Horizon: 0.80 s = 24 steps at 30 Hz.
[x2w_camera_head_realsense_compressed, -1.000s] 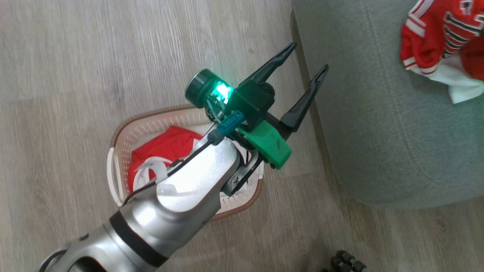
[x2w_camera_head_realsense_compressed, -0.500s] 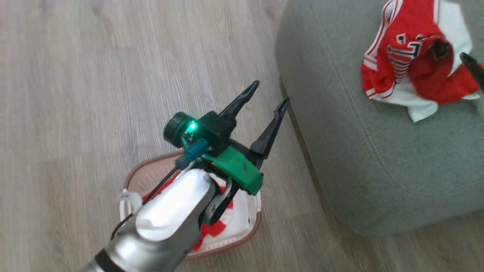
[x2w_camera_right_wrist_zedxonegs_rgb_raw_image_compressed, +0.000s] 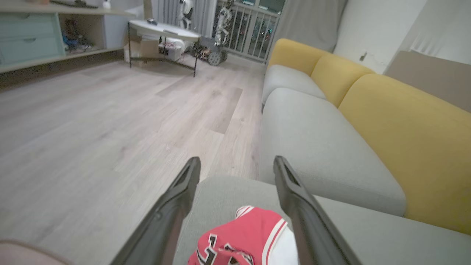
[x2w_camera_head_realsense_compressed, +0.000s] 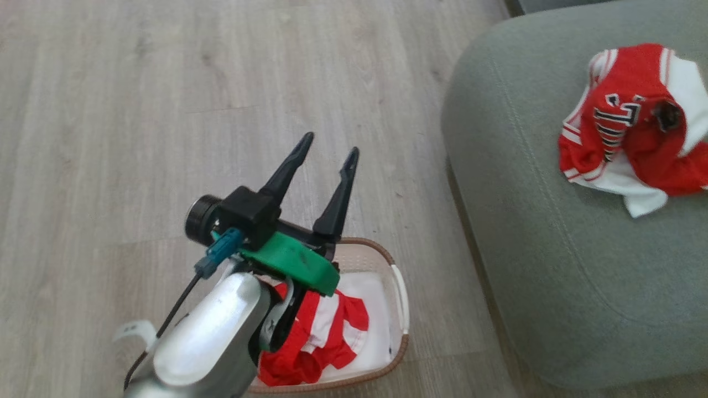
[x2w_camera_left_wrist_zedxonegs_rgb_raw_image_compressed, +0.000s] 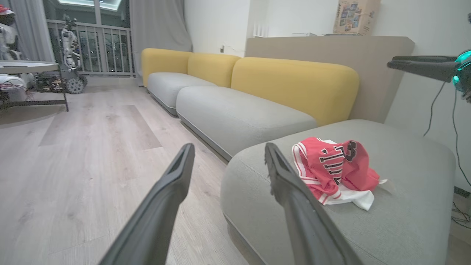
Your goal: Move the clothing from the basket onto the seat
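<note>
The left gripper (x2w_camera_head_realsense_compressed: 330, 142) hangs above the floor (x2w_camera_head_realsense_compressed: 138, 110), its jaws released and empty, pointing to 12 o'clock in the head view. Under its wrist, at 6 o'clock, the basket (x2w_camera_head_realsense_compressed: 402, 301) holds red-and-white clothing (x2w_camera_head_realsense_compressed: 332, 326). The seat (x2w_camera_head_realsense_compressed: 525, 221) lies at 3 o'clock, just beside the basket. A crumpled red jersey (x2w_camera_head_realsense_compressed: 619, 121) rests on the seat at 2 o'clock. The right gripper (x2w_camera_right_wrist_zedxonegs_rgb_raw_image_compressed: 237, 159) hovers over that jersey, jaws spread and empty.

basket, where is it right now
In the head view, bottom centre: the basket sits on the wood floor just left of the seat, partly hidden under the left gripper.
</note>
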### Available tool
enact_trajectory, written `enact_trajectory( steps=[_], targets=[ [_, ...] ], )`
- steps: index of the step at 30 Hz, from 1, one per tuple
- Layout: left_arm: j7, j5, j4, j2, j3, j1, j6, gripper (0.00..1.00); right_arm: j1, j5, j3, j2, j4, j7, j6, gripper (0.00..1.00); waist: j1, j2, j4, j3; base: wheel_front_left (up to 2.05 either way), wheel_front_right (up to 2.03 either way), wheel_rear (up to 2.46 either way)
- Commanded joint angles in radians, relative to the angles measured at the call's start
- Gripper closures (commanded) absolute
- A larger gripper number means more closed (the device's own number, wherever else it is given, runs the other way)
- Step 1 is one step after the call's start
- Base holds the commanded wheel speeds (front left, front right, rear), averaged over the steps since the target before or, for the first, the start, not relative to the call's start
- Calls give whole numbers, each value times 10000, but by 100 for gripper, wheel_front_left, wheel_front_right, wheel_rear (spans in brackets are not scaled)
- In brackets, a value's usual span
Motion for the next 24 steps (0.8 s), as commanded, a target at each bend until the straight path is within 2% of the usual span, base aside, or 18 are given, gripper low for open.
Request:
enact_trajectory(
  steps=[1, 4, 7, 14, 16, 17, 20, 24],
  targets=[
    [-94, -73, -403, 247, 494, -163, 98, 0, 745, -53, -548, -461, -187, -100, -4, 0, 0, -1, 295, -113, 0, 0, 0],
    [-94, -19, -549, 358, 704, 158, 228, 0, 1934, -374, -2082, -441, -618, -102, -4, 0, 0, -1, 578, -166, 0, 0, 0],
    [-94, 34, -677, 441, 939, 466, 340, 0, 3320, -926, -3780, -120, -1020, -102, -4, 0, 0, -1, 819, -220, 0, 0, 0],
    [-95, 243, -890, 607, 1614, 1189, 535, 0, 6894, -2773, -7438, 1734, -2392, -103, -4, 0, 0, -1, 1118, -329, 0, 0, 0],
    [-95, 353, -923, 615, 1848, 1392, 625, 0, 7780, -3263, -8179, 2359, -2848, -104, -4, 0, 0, -1, 1183, -344, 0, 0, 0],
    [-95, 353, -923, 615, 1848, 1392, 625, 0, 7780, -3263, -8179, 2359, -2848, -104, -4, 0, 0, -1, 1183, -344, 0, 0, 0],
    [-95, 535, -1021, 541, 2252, 1720, 717, 0, 8915, -3925, -9148, 3474, -3666, -104, -4, 0, 0, -1, 1273, -375, 0, 0, 0],
    [-95, 923, -1064, 331, 2742, 2175, 633, 0, 9865, -4453, -9761, 4698, -4532, -104, -4, 0, 0, -1, 1336, -300, 0, 0, 0]
  ],
)
